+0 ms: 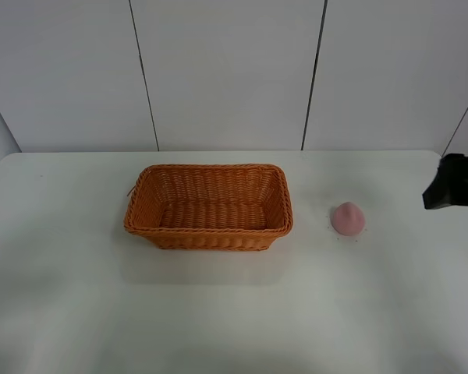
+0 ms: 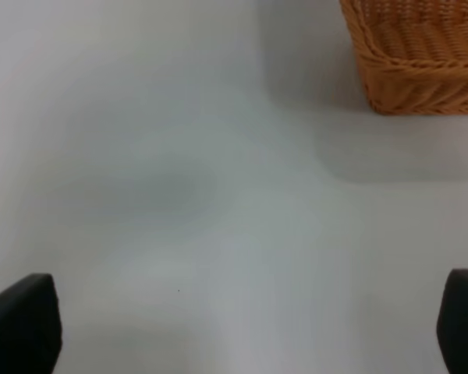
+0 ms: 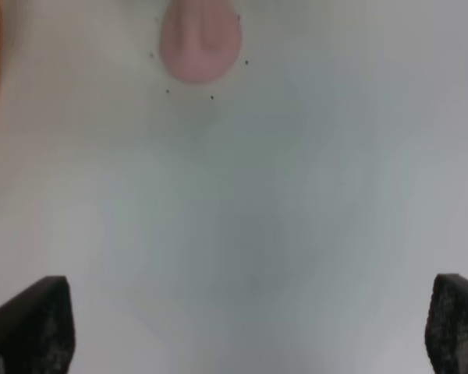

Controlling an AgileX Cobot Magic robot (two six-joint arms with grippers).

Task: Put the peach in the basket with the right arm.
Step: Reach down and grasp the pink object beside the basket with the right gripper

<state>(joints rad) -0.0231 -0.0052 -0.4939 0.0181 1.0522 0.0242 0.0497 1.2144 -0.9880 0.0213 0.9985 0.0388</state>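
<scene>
The pale-pink peach [image 1: 349, 218] rests on the white table, a short way right of the orange-brown wicker basket [image 1: 209, 205], whose inside holds nothing. Only a black piece of the right arm [image 1: 454, 181] shows at the far right edge of the high view, right of the peach. In the right wrist view the peach [image 3: 200, 40] lies ahead of the right gripper [image 3: 246, 323], whose two black fingertips [image 3: 33, 321] stand wide apart with bare table between them. The left gripper [image 2: 242, 323] is likewise open over bare table, with a corner of the basket [image 2: 421, 54] ahead of it.
The white table [image 1: 234, 312] ends at a white panelled wall [image 1: 234, 70] behind the basket. Small dark specks ring the peach on the tabletop. The left arm is out of the high view.
</scene>
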